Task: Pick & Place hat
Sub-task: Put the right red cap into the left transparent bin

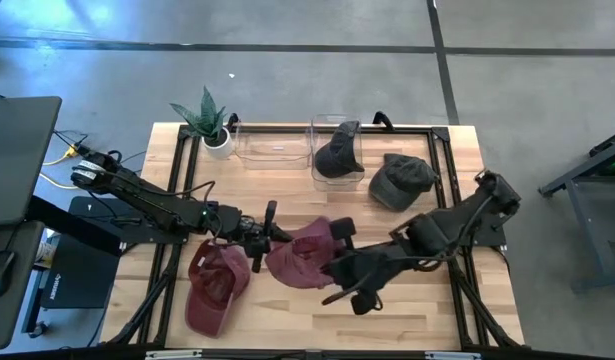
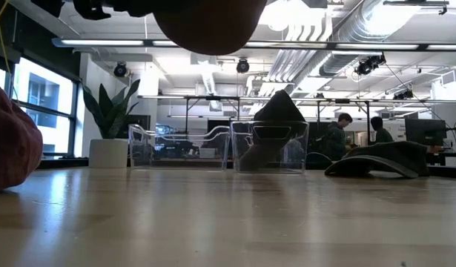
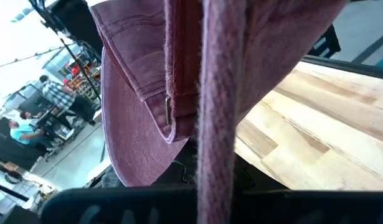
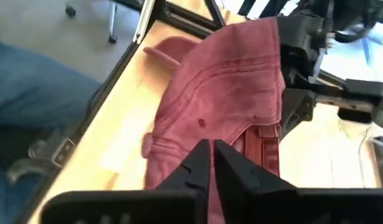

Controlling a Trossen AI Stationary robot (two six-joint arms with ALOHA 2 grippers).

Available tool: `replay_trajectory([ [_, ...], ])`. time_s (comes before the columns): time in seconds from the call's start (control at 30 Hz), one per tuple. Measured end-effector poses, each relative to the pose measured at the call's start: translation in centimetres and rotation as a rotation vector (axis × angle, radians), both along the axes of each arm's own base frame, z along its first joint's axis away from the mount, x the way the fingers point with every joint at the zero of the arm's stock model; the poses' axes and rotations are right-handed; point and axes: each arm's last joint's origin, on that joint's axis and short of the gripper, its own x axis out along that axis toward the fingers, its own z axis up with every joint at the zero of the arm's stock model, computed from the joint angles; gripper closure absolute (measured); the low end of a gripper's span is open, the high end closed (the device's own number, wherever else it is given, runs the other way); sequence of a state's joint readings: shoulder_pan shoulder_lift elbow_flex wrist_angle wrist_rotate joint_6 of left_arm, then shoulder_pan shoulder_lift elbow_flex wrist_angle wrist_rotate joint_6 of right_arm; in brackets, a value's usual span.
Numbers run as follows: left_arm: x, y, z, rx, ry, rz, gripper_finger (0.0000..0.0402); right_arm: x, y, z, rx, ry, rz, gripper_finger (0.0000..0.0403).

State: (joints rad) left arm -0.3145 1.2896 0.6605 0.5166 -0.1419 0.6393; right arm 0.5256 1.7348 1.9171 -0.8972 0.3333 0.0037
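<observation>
A maroon hat [image 1: 302, 255] hangs in the air between my two arms; in the low view its underside [image 2: 205, 22] shows high above the tabletop. My left gripper [image 1: 270, 232] is at the hat's left side and my right gripper [image 1: 335, 262] at its right side, each shut on it. In the left wrist view the hat [image 3: 141, 93] and its strap [image 3: 219, 106] fill the picture and hide my fingers. A second maroon hat [image 1: 215, 285] lies on the table near the front left. A dark hat [image 1: 337, 152] sits in a clear bin, and an olive-grey hat [image 1: 399, 180] lies beside it. My left gripper holds the maroon hat by its left-hand edge [image 4: 275, 68], coming level from the table's left; the right wrist view shows it at the hat's far end. The hat itself hides the fingers in the left wrist view. The hat is lifted clear. My right gripper pinches the maroon hat near its back opening, beside the strap [image 4: 256, 149], between two nearly closed fingers [image 4: 197, 165]. It comes slanting from the table's right and near side. How many layers it has, I cannot tell. The hat is clear of the table.
A potted plant [image 1: 212, 125] and an empty clear bin [image 1: 272, 145] stand along the far edge, left of the bin with the dark hat [image 1: 337, 170]. Black frame rails [image 1: 442, 160] run along the table's sides. Bare wood [image 1: 287, 320] shows near the front edge.
</observation>
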Motion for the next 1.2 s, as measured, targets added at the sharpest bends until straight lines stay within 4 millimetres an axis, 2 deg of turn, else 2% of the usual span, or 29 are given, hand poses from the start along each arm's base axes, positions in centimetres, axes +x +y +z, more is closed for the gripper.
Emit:
replay_trajectory([
  [0.1,0.0,0.0,0.2,-0.016,-0.017,0.007,0.0399,-1.2,0.7,0.6,0.079,-0.006,-0.027,0.0345],
  [0.2,-0.1,0.1,0.6,-0.032,-0.039,0.01,0.0399,-1.6,1.6,0.6,0.118,-0.007,-0.048,0.029],
  [0.43,0.1,0.7,0.9,-0.091,-0.059,0.039,0.0399,-0.2,3.6,-1.5,0.011,-0.017,-0.029,0.016],
  [0.57,0.1,0.8,0.8,-0.112,-0.052,0.056,0.0399,0.6,3.9,-2.1,-0.063,-0.057,-0.071,0.0139],
  [0.63,0.1,0.8,0.8,-0.111,-0.054,0.073,0.0399,0.7,3.7,-2.2,-0.081,-0.058,-0.093,0.0147],
  [0.73,0.1,0.9,0.8,-0.121,-0.053,0.08,0.0399,0.9,3.4,-2.2,-0.064,-0.06,-0.114,0.0185],
  [1.0,0.1,1.0,0.9,-0.139,-0.059,0.127,0.0399,1.0,2.6,-2.7,-0.026,0.012,-0.135,0.0375],
  [1.07,0.1,1.0,0.8,-0.138,-0.057,0.128,0.0399,1.0,2.6,-2.6,-0.033,0.009,-0.127,0.0385],
  [1.2,0.1,1.0,0.8,-0.137,-0.052,0.128,0.0394,1.6,1.8,-2.6,0.024,0.018,-0.147,0.0364],
])
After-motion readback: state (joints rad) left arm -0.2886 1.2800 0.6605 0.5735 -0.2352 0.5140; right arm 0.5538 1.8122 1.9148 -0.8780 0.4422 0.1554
